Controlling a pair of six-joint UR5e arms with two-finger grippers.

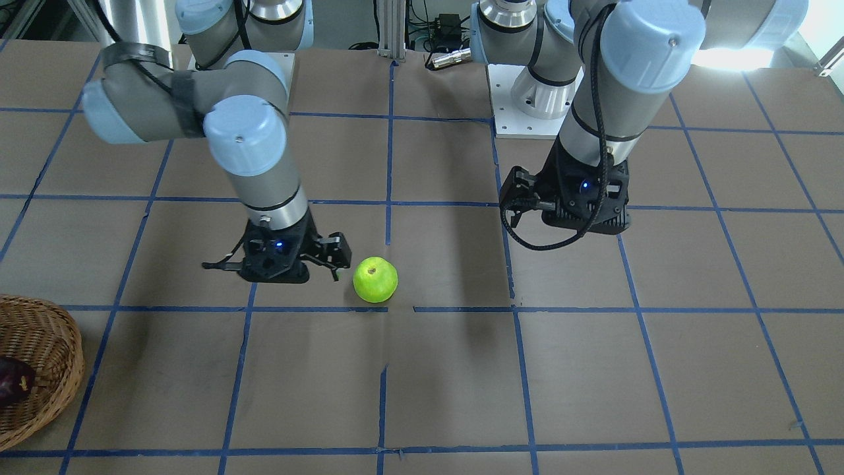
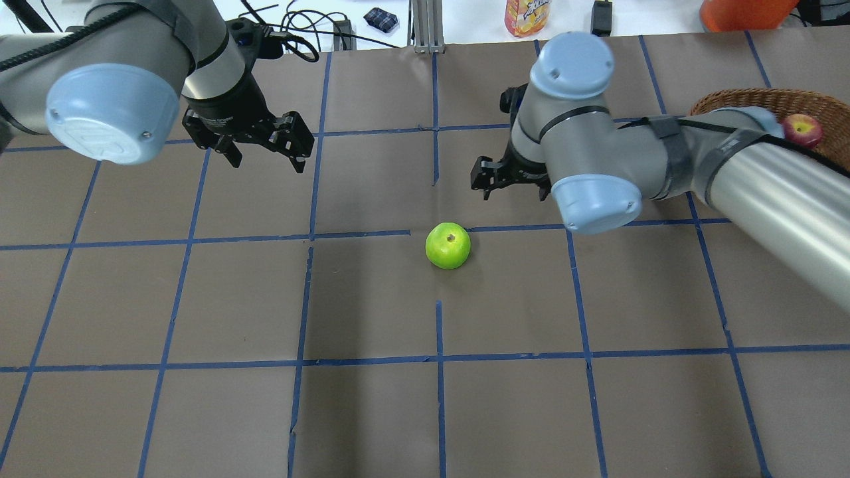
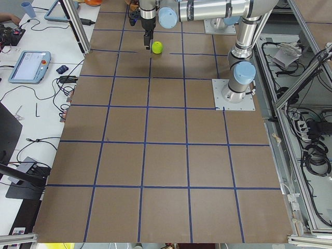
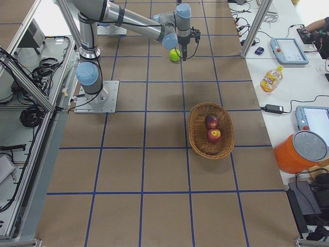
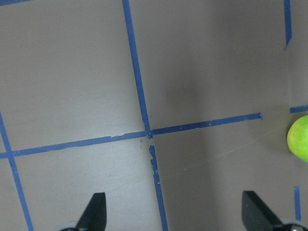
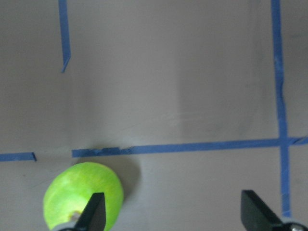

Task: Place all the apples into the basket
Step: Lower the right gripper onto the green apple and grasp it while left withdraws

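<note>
Working over a brown table point(image 2: 372, 411) gridded with blue tape. Well apart from both grippers, off on the right arm's side: a wicker basket point(image 4: 196, 139), already holding the maroon apple point(image 4: 211, 122) and the red apple point(image 4: 214, 135) side by side. Hovering low, fingers spread wide and gripping nothing: the right gripper point(image 6: 175, 214). Just beside it, level with one fingertip in the wrist view rather than centred in the gap: the green apple point(image 1: 375, 280), stem up on the table. Looks like the last pick, at the approach stage. Calls for a small sideways shift to straddle the fruit, then down, squeeze, and a long carry to the basket. Hanging open as well, farther off on the apple's other side: the left gripper point(image 5: 173, 211), probably no obstacle. Past the table edge, a bottle point(image 4: 271, 78) and a tablet point(image 4: 289, 50), out of the path.
</note>
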